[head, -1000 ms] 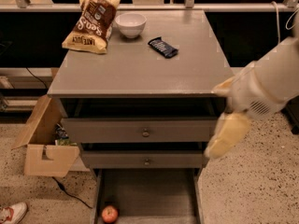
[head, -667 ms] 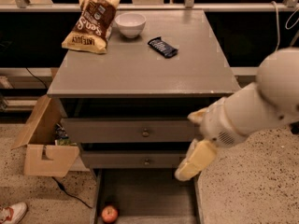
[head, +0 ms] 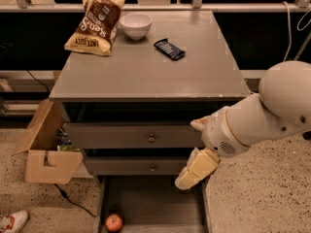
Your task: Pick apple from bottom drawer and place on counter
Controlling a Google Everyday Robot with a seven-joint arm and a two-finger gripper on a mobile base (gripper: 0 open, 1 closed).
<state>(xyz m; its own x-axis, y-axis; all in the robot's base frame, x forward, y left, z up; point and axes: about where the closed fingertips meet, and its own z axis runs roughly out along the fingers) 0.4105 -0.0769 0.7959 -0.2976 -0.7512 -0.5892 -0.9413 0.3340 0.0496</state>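
A small red apple [head: 114, 222] lies in the front left corner of the open bottom drawer [head: 160, 208], at the bottom of the camera view. The grey counter [head: 146, 67] tops the cabinet above it. My gripper [head: 197, 169] hangs at the end of the white arm, above the drawer's right side and in front of the lower knobbed drawer. It is well to the right of the apple and higher than it, and holds nothing that shows.
On the counter stand a brown chip bag [head: 95, 25], a white bowl [head: 136, 24] and a dark snack bar [head: 169, 49]. Two knobbed drawers [head: 141, 137] are shut. An open cardboard box [head: 46, 149] sits on the floor at left, a shoe [head: 12, 222] at bottom left.
My arm has swung left and down from the cabinet's right edge, bringing the gripper over the right side of the open bottom drawer. The apple has not moved.
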